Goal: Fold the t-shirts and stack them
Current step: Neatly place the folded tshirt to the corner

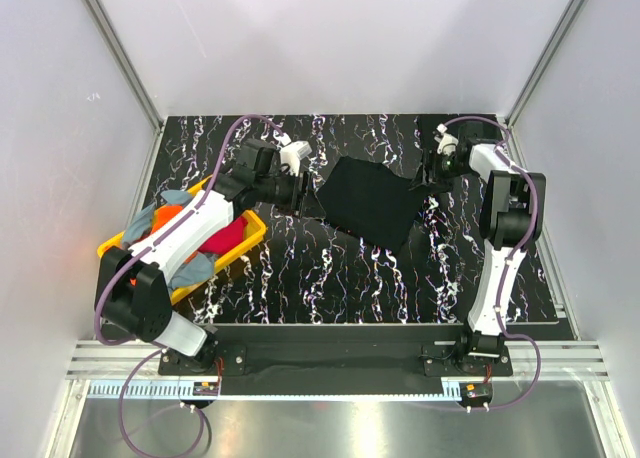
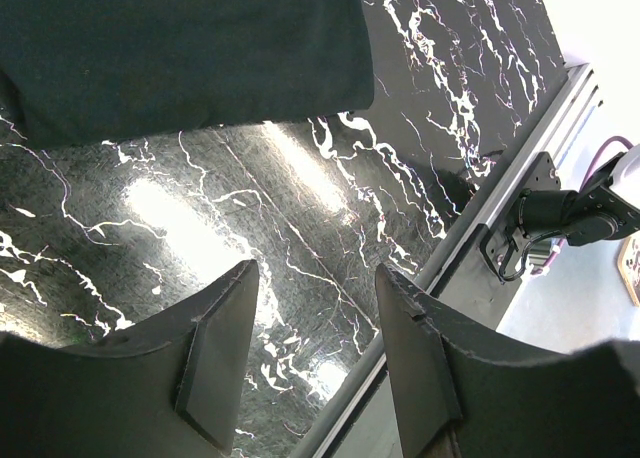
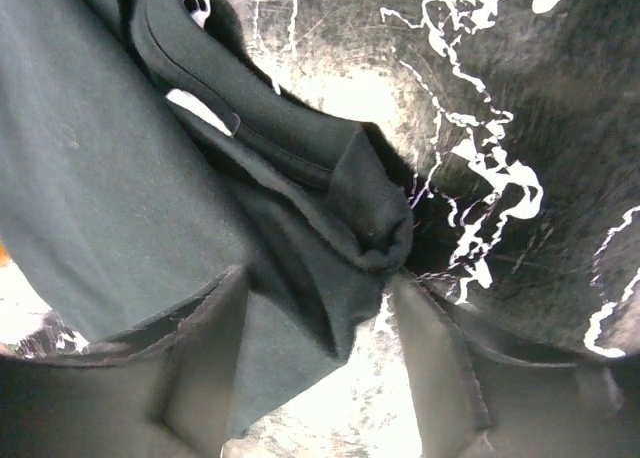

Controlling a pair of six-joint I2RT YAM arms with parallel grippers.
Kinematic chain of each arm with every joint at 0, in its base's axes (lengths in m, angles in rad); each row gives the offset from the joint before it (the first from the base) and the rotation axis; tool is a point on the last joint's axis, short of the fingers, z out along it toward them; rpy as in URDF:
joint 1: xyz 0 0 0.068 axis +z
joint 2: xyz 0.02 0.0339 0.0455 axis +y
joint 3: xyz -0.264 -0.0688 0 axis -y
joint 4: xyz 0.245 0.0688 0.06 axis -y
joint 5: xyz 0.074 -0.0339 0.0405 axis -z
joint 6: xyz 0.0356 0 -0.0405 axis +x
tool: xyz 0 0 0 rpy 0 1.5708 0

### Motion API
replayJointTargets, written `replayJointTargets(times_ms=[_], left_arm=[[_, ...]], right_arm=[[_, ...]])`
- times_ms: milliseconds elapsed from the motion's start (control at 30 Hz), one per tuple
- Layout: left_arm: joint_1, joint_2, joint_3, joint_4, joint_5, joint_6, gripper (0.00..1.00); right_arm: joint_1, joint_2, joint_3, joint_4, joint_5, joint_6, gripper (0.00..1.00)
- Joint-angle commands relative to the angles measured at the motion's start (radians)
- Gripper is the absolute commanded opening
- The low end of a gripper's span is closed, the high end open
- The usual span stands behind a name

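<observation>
The black marble-patterned table (image 1: pixel 330 278) filled the enclosure floor. A black t-shirt (image 1: pixel 370 200) lay roughly folded near the table's middle, toward the far side. Its right corner was drawn out to a point at the right gripper (image 1: pixel 432 178).

The yellow tray (image 1: pixel 250 240) sat at the table's left edge, tilted diagonally, under the left arm. In it lay a heap of other tees: a grey-blue one (image 1: pixel 195 268), an orange one (image 1: pixel 170 216) and a magenta one (image 1: pixel 228 236).

The left gripper (image 2: pixel 318 278) hovered just beside the black shirt's left edge. Its jaws were apart with only bare table between them. The right gripper's jaws were also apart, astride a bunched fold of the black cloth, with one finger (image 3: pixel 430 348) touching the fold's tip.
</observation>
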Motion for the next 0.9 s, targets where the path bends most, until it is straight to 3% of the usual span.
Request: replayJointTargets(times_ms=[0,200,233,300,600,867], left_arm=[[0.000,-0.041,0.001,0.034,0.004,0.013,0.55],[0.000,-0.030,0.005,0.034,0.018,0.007,0.55],[0.000,-0.031,0.005,0.034,0.018,0.007,0.55],[0.003,-0.033,0.005,0.034,0.015,0.007,0.55],[0.002,-0.033,0.002,0.034,0.022,-0.002,0.55],[0.002,-0.038,0.001,0.039,0.036,-0.012,0.55]], right_arm=[[0.001,0.055,0.022,-0.061,0.019,-0.066,0.58],[0.004,0.022,0.029,-0.045,-0.009,-0.086,0.19],[0.007,0.006,0.026,-0.032,0.001,-0.085,0.09],[0.023,-0.053,0.011,0.000,0.057,-0.085,0.00],[0.061,-0.299,-0.003,0.024,0.362,-0.119,0.00],[0.070,-0.382,0.029,0.037,0.462,-0.169,0.00]])
